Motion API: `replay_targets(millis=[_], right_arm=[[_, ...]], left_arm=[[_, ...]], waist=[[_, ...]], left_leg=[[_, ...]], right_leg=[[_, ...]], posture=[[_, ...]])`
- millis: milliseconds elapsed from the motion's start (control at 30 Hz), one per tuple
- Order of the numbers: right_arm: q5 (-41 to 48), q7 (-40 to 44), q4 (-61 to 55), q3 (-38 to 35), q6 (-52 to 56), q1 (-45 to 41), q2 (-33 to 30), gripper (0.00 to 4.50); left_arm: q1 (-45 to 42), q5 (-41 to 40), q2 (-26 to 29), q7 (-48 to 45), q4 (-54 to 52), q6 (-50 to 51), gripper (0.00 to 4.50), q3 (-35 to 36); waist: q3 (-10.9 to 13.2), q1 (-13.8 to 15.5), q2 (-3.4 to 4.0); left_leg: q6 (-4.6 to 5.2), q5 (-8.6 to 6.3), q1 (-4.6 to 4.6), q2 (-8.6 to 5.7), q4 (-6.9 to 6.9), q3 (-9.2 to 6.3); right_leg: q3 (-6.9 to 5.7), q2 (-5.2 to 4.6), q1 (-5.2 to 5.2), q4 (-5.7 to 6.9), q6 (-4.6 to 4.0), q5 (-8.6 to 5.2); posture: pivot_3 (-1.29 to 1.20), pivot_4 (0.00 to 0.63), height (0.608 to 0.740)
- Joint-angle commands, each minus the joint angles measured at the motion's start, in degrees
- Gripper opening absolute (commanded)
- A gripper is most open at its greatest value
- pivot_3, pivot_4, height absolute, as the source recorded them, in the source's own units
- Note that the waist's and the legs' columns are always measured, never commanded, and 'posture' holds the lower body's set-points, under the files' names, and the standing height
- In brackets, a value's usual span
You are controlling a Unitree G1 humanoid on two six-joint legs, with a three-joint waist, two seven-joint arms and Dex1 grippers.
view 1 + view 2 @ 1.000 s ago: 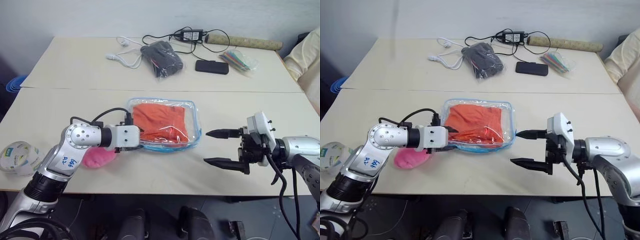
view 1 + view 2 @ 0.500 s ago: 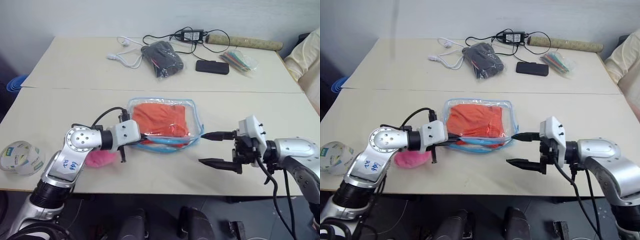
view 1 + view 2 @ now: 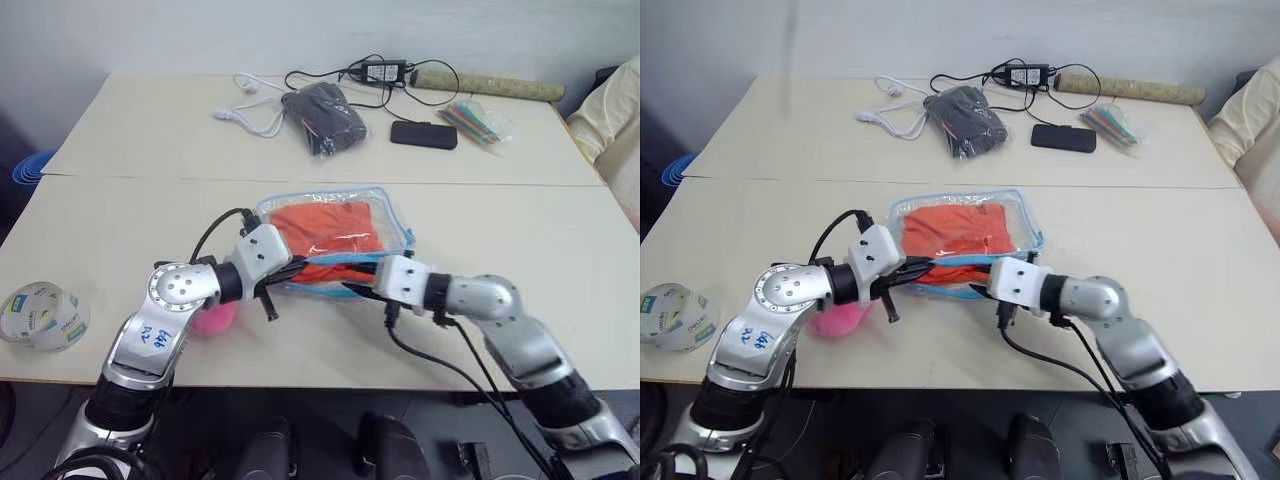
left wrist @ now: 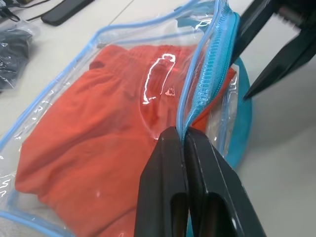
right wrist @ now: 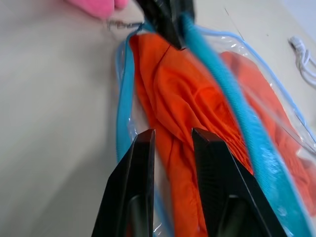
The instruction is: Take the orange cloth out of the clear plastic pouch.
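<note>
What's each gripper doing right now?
Left gripper: shut on the clear plastic pouch's blue zipper edge.
Right gripper: fingers apart, at the pouch's open mouth, with nothing between them yet.

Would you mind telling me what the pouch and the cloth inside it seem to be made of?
The pouch looks like clear, glossy flexible plastic: it shows glare streaks and creases, and has blue trim with a zipper edge. The cloth looks like soft matte woven fabric, orange, falling in loose folds; the fibre cannot be told.
</note>
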Motion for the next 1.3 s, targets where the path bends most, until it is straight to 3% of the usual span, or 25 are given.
replay_targets(millis=[33, 167, 433, 600, 700, 967, 1300], right_arm=[[-6.9, -3.6, 3.9, 1.8, -7.0, -1.1, 0.5, 2.15], [-17.0, -10.1, 10.0, 4.0, -12.9, -3.9, 1.0, 3.51], [-20.8, -11.7, 13.2, 3.6, -17.3, -8.3, 2.2, 3.51], [-8.2, -3.3, 6.8, -0.5, -8.4, -7.1, 4.6, 3.51], [-5.7, -0.9, 4.8, -1.7, -3.9, -6.8, 4.9, 3.51], [-16.5, -2.1, 9.3, 1.1, -17.2, -8.6, -2.1, 3.51], [-24.2, -5.6, 14.1, 3.6, -21.5, -11.3, -0.5, 3.51]], left_arm=[[-1.5, -1.5, -0.2, 0.9, -3.2, 0.8, 0.00, 1.2], [-2.5, -1.7, 0.1, 1.0, -3.4, 1.2, 0.00, 0.6], [-3.1, -1.8, 0.6, 1.2, -4.3, 1.6, 0.00, -0.8], [-2.2, -0.7, 1.3, 1.2, -3.0, -0.3, 0.00, -1.4], [-1.1, 0.7, 2.2, 1.0, -0.9, -3.3, 0.00, -2.0], [-1.8, 0.2, 2.1, 0.7, 0.2, -4.6, 0.00, -1.3], [-4.0, -1.6, 0.4, 0.4, -2.9, -2.2, 0.00, -1.9]], waist=[[0.0, -0.1, 0.00], [0.0, -0.4, 0.00], [0.0, -0.8, 0.00], [0.0, -0.8, 0.00], [0.0, -0.9, 0.00], [0.0, -0.9, 0.00], [0.0, -1.4, 0.00]], left_leg=[[0.00, 0.00, 0.00, 0.00, 0.00, 0.00], [-0.02, 0.01, 0.02, 0.03, -0.02, 0.01], [-0.06, 0.03, 0.03, 0.04, -0.02, 0.01], [-0.05, 0.03, 0.02, 0.05, -0.04, -0.01], [-0.05, 0.03, 0.01, 0.05, -0.04, -0.02], [-0.03, 0.02, 0.02, 0.03, -0.05, 0.00], [-0.04, 0.02, 0.00, 0.04, -0.05, -0.01]], right_leg=[[0.00, 0.00, 0.00, 0.00, 0.00, 0.00], [0.01, 0.01, 0.00, 0.01, 0.00, 0.00], [0.02, 0.02, 0.00, 0.05, -0.02, -0.01], [0.00, 0.03, 0.00, 0.03, -0.02, -0.01], [-0.01, 0.02, 0.00, 0.03, -0.02, -0.01], [0.01, 0.01, -0.01, 0.02, -0.02, -0.01], [-0.01, 0.01, -0.01, 0.00, -0.02, -0.01]], posture=[[0.00, 0.150, 0.740], [0.00, 0.150, 0.740], [0.00, 0.150, 0.740], [0.00, 0.150, 0.740], [0.00, 0.150, 0.740], [0.00, 0.150, 0.740], [0.00, 0.150, 0.740]])
